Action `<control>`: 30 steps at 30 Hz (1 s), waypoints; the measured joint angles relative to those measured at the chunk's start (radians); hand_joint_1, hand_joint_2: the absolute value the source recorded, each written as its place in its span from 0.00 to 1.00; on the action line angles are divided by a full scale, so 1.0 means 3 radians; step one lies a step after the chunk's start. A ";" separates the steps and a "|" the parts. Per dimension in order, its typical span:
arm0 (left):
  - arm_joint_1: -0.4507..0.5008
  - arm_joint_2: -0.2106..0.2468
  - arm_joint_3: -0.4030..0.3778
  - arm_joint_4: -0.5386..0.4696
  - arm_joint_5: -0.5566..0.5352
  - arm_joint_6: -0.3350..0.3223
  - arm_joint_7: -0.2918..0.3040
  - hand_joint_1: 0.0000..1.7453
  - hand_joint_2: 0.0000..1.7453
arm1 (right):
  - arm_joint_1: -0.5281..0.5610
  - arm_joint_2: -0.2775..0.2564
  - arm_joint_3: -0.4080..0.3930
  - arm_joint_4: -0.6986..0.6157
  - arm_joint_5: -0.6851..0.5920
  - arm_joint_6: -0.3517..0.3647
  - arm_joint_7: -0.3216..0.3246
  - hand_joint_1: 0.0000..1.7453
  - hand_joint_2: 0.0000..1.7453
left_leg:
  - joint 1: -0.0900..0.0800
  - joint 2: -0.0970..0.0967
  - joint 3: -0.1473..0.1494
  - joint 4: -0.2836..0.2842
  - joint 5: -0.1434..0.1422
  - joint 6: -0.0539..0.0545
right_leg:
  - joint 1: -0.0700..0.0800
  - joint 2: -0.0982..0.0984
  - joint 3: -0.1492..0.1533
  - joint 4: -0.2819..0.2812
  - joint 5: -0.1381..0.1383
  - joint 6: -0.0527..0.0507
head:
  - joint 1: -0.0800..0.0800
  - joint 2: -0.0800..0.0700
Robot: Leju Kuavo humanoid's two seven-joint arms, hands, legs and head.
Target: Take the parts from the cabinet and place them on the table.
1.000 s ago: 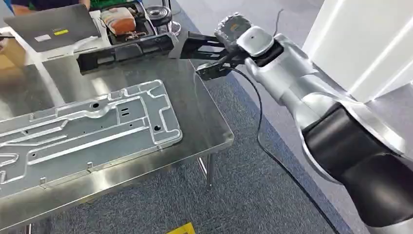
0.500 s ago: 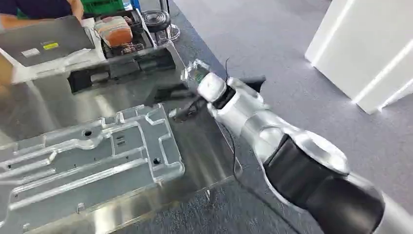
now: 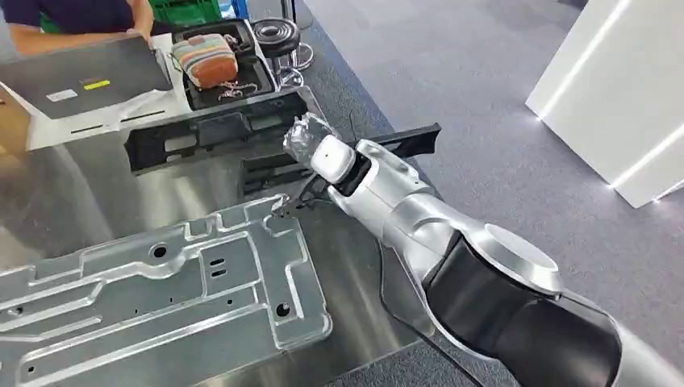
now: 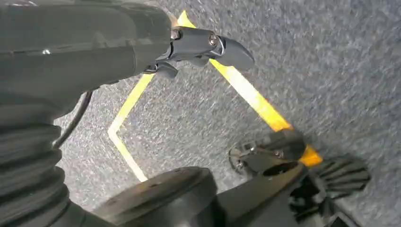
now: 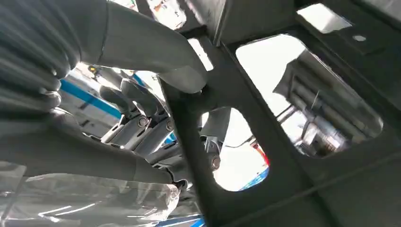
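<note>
Grey carpet (image 3: 484, 72) surrounds a polished steel tabletop (image 3: 81, 193) in the head view. At about eight o'clock lies a large stamped silver metal panel with ribs and holes (image 3: 161, 298), flat, its long axis running from eight o'clock toward two. Toward eleven o'clock sit an open grey laptop (image 3: 81, 76) and a black tray holding a striped pouch (image 3: 211, 60), with a person's arm (image 3: 72, 24) at the far edge. Near the middle, a long black plastic frame part with cut-out windows (image 3: 202, 137) lies across the tabletop, its long axis from nine o'clock to three.

A second long black plastic bar (image 3: 403, 139) is held by the right hand (image 3: 310, 165), its long axis pointing from about eight o'clock to two, its far end past the tabletop's right edge. The right wrist view shows the thumb (image 5: 156, 52) and dark fingers (image 5: 142, 127) clasped around a black strut (image 5: 198, 137).

The left hand (image 4: 208, 45) hangs over carpet with yellow floor tape (image 4: 250, 94), fingers curled in, holding nothing.
</note>
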 joint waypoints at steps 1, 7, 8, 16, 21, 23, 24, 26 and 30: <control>-0.0003 0.0001 0.0000 0.0000 -0.0008 0.0003 0.0004 0.00 1.00 | -0.0002 0.0018 0.0009 -0.0009 0.0010 0.0008 0.0000 1.00 1.00 | 0.0000 0.0007 0.0021 0.0027 0.0007 -0.0010 | 0.0007 -0.0002 0.0018 -0.0018 -0.0024 -0.0019 | 0.0003 0.0000; 0.0017 0.0006 0.0000 0.0001 -0.0025 0.0048 0.0009 0.00 1.00 | 0.0028 0.0079 0.0121 -0.0160 0.0045 0.0170 -0.0010 1.00 1.00 | 0.0031 0.0030 -0.0429 0.0873 -0.0407 -0.0089 | -0.0061 -0.0006 0.0156 -0.0097 -0.0084 -0.0041 | 0.0001 0.0000; 0.0021 0.0006 0.0000 0.0001 -0.0008 0.0052 0.0000 0.00 1.00 | 0.0054 0.0080 0.0145 -0.0181 0.0041 0.0192 -0.0011 1.00 1.00 | 0.0045 0.0032 -0.0553 0.1034 -0.0462 -0.0103 | -0.0069 -0.0009 0.0156 -0.0089 -0.0095 -0.0027 | 0.0000 0.0000; 0.0048 -0.0019 0.0001 0.0004 0.0024 0.0080 -0.0004 0.00 1.00 | 0.0135 0.0117 0.0311 -0.0461 -0.0236 0.0312 0.0111 1.00 1.00 | 0.0101 0.0030 -0.0229 0.0072 0.0127 -0.0119 | -0.0116 -0.0005 0.0126 0.0056 -0.0177 0.0116 | 0.0001 0.0000; 0.0040 -0.0042 0.0001 0.0004 0.0028 0.0090 -0.0008 0.00 1.00 | 0.0151 0.0126 0.0332 -0.0703 -0.0987 0.0397 0.0340 1.00 1.00 | 0.0090 0.0022 -0.0228 0.0067 0.0160 -0.0097 | -0.0116 -0.0009 0.0132 0.0049 -0.0158 0.0022 | 0.0001 0.0000; 0.0033 -0.0051 0.0002 0.0004 0.0029 0.0090 -0.0009 0.00 1.00 | 0.0153 0.0127 0.0347 -0.0769 -0.1261 0.0426 0.0398 1.00 1.00 | 0.0085 0.0022 -0.0233 0.0067 0.0166 -0.0081 | -0.0121 -0.0009 0.0135 0.0036 -0.0144 0.0045 | 0.0001 0.0000; 0.0029 -0.0056 0.0003 0.0004 0.0032 0.0092 -0.0009 0.00 1.00 | 0.0153 0.0128 0.0369 -0.0796 -0.1324 0.0440 0.0416 1.00 1.00 | 0.0083 0.0022 -0.0237 0.0067 0.0170 -0.0075 | -0.0123 -0.0010 0.0135 0.0029 -0.0139 0.0052 | 0.0001 0.0000; 0.0021 -0.0061 0.0006 0.0004 0.0037 0.0097 -0.0009 0.00 1.00 | 0.0159 0.0128 0.0440 -0.0845 -0.1419 0.0453 0.0451 1.00 1.00 | 0.0081 0.0022 -0.0243 0.0068 0.0173 -0.0070 | -0.0127 -0.0010 0.0134 0.0018 -0.0130 0.0088 | 0.0001 0.0000; 0.0008 -0.0067 0.0018 0.0004 0.0034 0.0094 -0.0004 0.00 1.00 | 0.0167 0.0128 0.0586 -0.0889 -0.1561 0.0430 0.0491 1.00 1.00 | 0.0073 0.0023 -0.0246 0.0070 0.0176 -0.0066 | -0.0139 -0.0010 0.0133 0.0010 -0.0124 0.0157 | 0.0001 0.0000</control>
